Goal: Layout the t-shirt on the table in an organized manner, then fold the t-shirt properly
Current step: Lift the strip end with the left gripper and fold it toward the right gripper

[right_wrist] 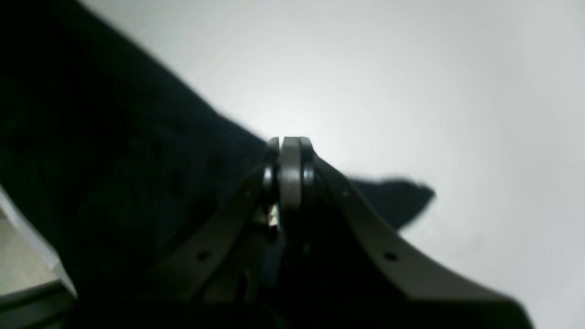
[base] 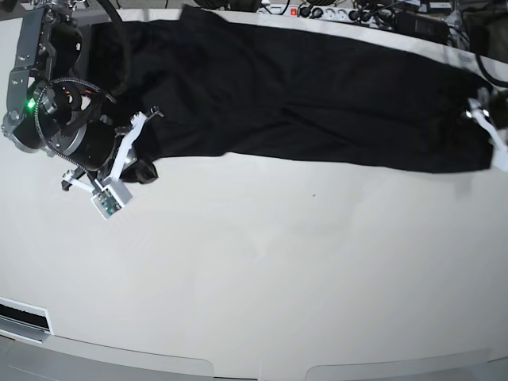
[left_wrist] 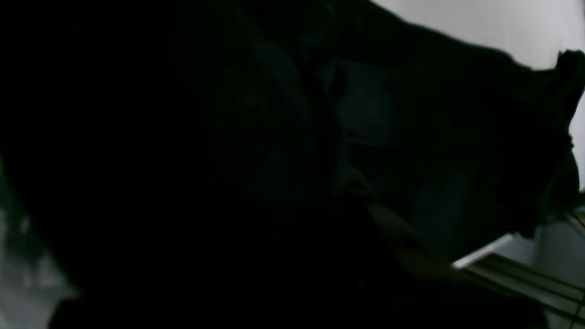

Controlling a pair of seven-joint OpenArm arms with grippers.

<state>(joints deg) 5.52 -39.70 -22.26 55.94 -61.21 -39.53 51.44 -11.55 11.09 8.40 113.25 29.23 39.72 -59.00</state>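
While no legible writing or container appears, the t-shirt (base: 317, 99) lies stretched across the far part of the table (base: 262, 270). The right gripper (right_wrist: 290, 151), jaws pressed together, pinches cloth at one end. The left gripper (base: 486, 119) sits at the other end; fabric smothers its camera, so what its narrowed jaws grip cannot be told. Cables (base: 349, 12) crowd the far edge.

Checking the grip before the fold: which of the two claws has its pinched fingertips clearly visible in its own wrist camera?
The right claw, its tips pressed together on the t-shirt; the left wrist view shows only dark cloth.
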